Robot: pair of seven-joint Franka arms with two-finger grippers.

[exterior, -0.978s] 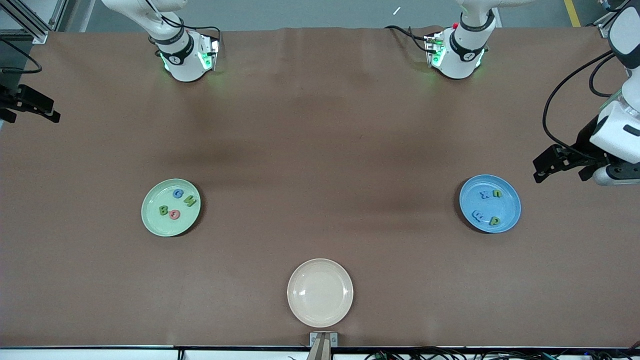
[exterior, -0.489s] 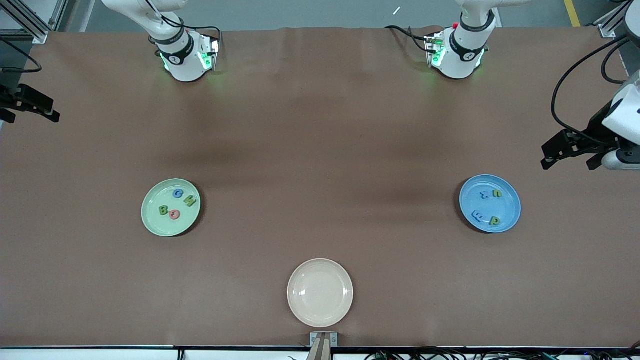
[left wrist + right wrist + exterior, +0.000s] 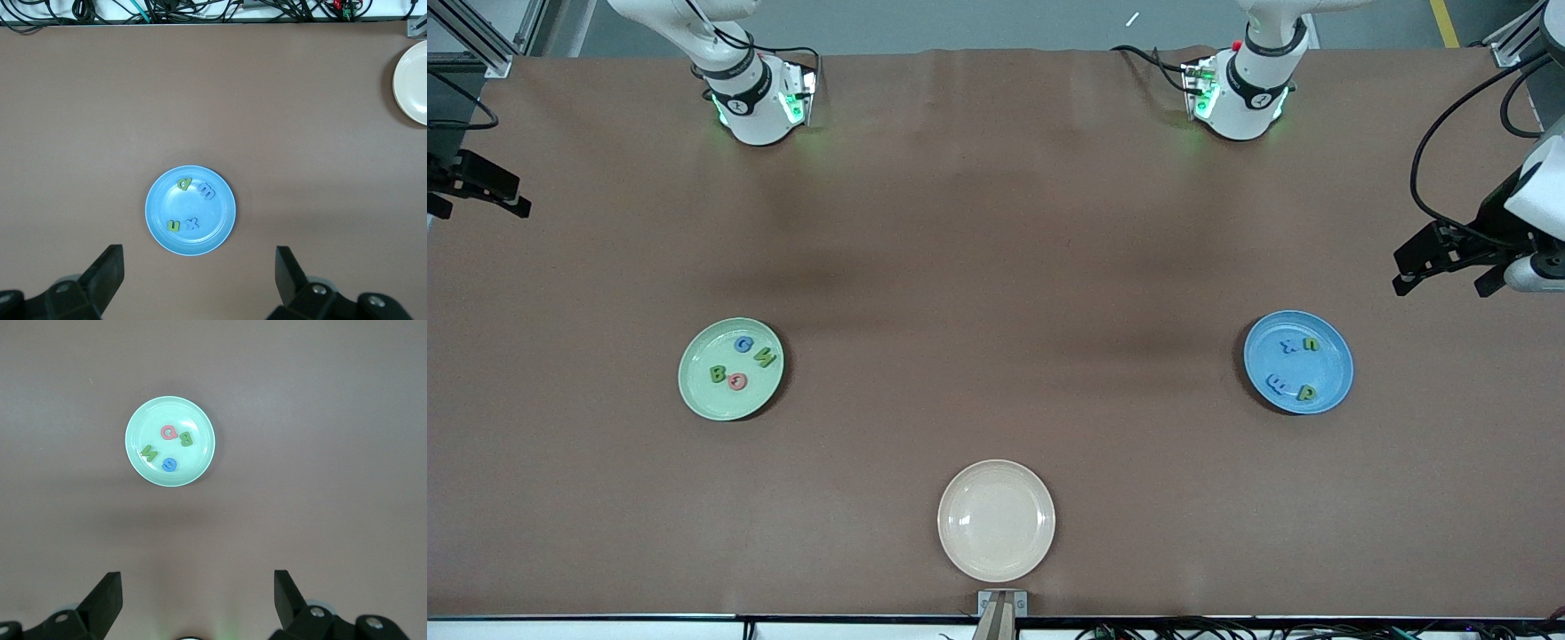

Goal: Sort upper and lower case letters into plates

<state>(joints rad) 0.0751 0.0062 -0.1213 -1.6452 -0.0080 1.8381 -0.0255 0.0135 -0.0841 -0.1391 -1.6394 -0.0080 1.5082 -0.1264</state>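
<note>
Two claws, left and right, gape empty over bench ends; green plate at nine o'clock, blue plate at three, each holding four letters.

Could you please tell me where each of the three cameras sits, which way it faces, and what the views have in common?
Front view: high across the table, facing both arm bases; shows green plate, blue plate, cream plate, left tool, right tool.
Left wrist view: on the left wrist, looking down at the blue plate; its open tool shows.
Right wrist view: on the right wrist, looking down at the green plate; its open tool shows.
Shared: each wrist view's plate also appears in the front view.
</note>
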